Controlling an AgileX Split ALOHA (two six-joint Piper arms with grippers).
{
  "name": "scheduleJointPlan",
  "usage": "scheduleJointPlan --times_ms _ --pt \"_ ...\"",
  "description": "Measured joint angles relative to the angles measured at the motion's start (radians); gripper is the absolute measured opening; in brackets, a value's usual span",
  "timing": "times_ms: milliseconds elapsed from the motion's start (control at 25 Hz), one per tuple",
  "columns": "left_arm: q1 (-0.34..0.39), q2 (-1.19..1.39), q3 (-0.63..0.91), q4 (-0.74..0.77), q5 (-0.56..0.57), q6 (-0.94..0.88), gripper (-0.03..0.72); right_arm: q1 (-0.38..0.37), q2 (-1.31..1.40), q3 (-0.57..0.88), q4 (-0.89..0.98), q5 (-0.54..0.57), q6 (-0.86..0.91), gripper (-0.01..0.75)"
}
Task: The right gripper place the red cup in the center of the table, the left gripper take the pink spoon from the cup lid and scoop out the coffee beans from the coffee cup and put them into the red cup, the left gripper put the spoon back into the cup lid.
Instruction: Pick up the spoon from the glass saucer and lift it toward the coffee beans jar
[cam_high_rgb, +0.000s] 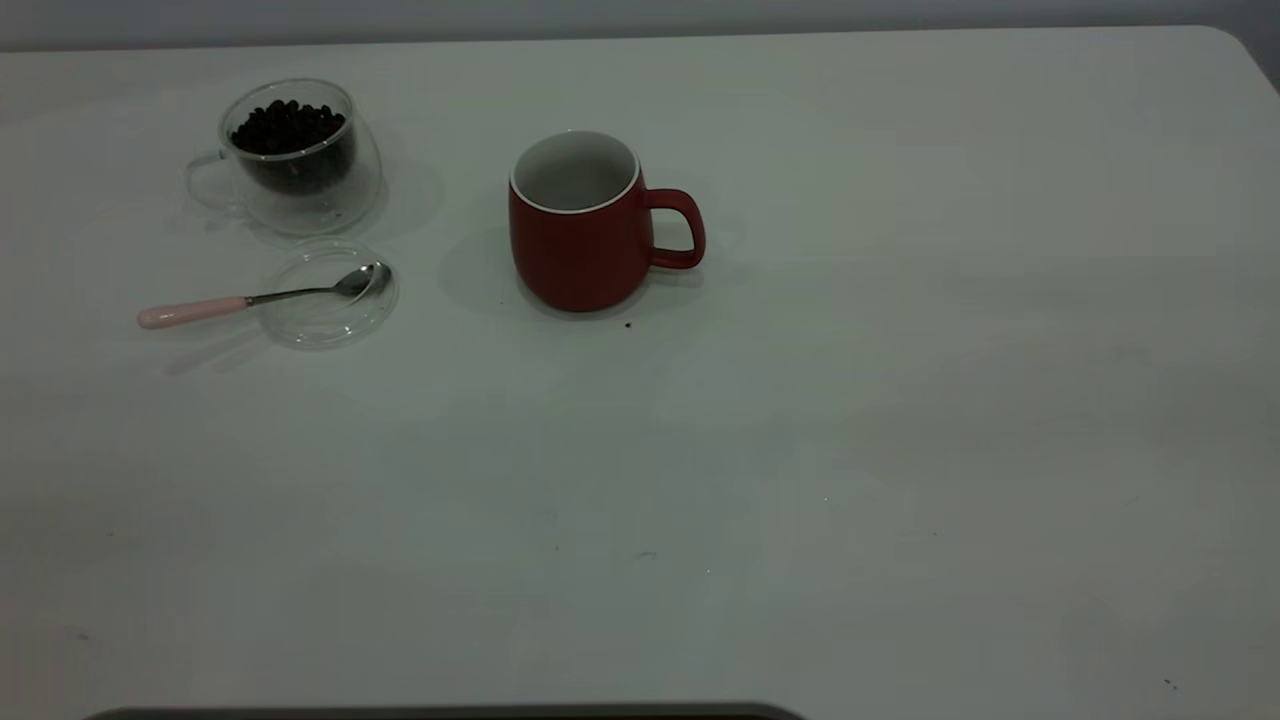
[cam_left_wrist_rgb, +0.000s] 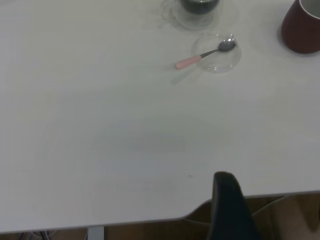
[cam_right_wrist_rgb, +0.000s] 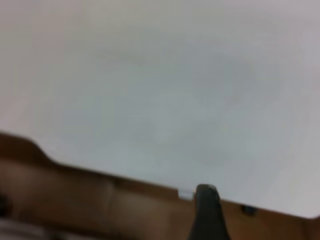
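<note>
Table (cam_high_rgb: 800, 450): plain white, matte, rounded corners.
Red cup (cam_high_rgb: 580, 225): rounded matte mug near centre, white inside, upright, loop handle at 3 o'clock.
Coffee cup (cam_high_rgb: 300, 160): clear double-walled glass at 9 o'clock of the red cup, heaped with dark oval beans (cam_high_rgb: 288, 125).
Lid (cam_high_rgb: 330, 295): clear glass disc at 6 o'clock of the coffee cup.
Spoon (cam_high_rgb: 250, 300): shiny bowl resting on the lid, pink handle jutting to 9 o'clock.
Left gripper (cam_left_wrist_rgb: 227, 207), right gripper (cam_right_wrist_rgb: 206, 212): both at the table's edge, well apart from every item; finger state cannot be told.
</note>
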Motion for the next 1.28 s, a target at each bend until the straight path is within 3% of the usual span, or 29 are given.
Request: scheduleJointPlan --times_ms 600,1280 --pt "0.0 0.0 0.0 0.0 0.0 0.002 0.484 -0.174 -0.293 0.055 0.009 -0.002 -0.022 0.591" --pt "0.0 0.0 0.0 0.0 0.0 0.002 0.484 -0.178 -0.322 0.055 0.011 0.0 -0.044 0.591"
